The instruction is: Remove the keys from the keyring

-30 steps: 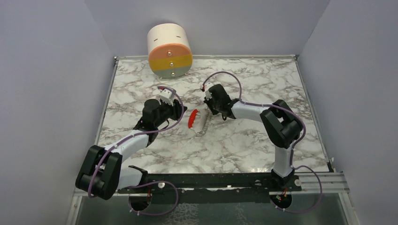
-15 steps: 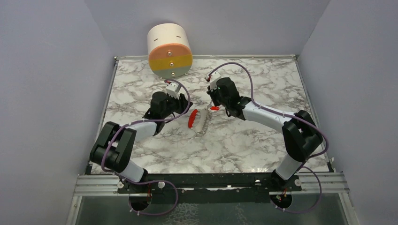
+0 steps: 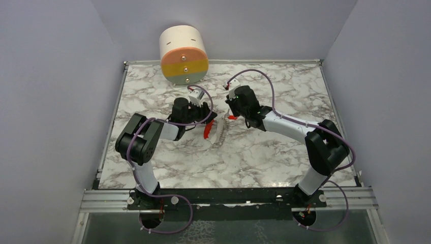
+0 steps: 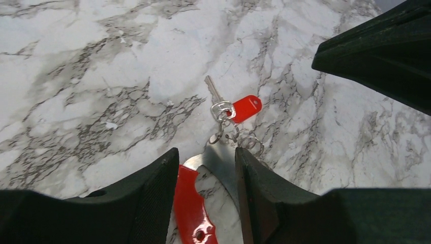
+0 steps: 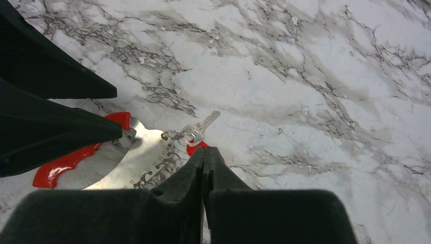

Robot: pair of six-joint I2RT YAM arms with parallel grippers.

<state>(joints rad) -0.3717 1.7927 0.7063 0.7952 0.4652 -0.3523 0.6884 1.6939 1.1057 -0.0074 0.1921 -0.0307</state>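
Place: a robot test cell in a lab, as judged from the fittings.
Enclosure: plain grey walls [image 3: 51, 76] are set close on three sides.
Work surface: a small marble-patterned table [image 3: 264, 157].
Mounting: left arm [image 3: 140, 145] and right arm [image 3: 300, 127] are fixed along a metal rail [image 3: 228, 195].
Wiring: purple cables [image 3: 254, 73] are left exposed.

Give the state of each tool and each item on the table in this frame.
Left tool: open, fingers straddling the red-and-silver fob.
Right tool: shut, empty, hovering over the red tag.
Key: flat on the table, on the keyring.
Red tag: flat, on the keyring.
Keyring: holding key and tag, nothing off yet.
Red-and-silver fob: flat on the table.
Drum: at the back edge, untouched.
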